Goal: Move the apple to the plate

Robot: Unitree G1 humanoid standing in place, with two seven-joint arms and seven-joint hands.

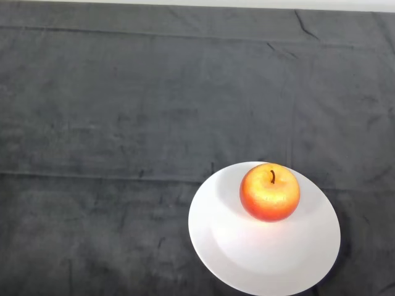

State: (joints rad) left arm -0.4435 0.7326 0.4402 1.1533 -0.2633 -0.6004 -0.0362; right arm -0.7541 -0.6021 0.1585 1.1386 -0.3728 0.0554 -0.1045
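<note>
A red and yellow apple (270, 192) with a dark stem stands upright on a white round plate (247, 259). It sits on the far part of the plate, near its back rim. The plate lies on the dark cloth at the lower right of the head view, and its near rim is cut off by the bottom edge of the view.
The dark cloth (123, 123) covers the whole table, with light creases across it. A pale strip (247, 4) runs along the far edge of the table at the top of the view.
</note>
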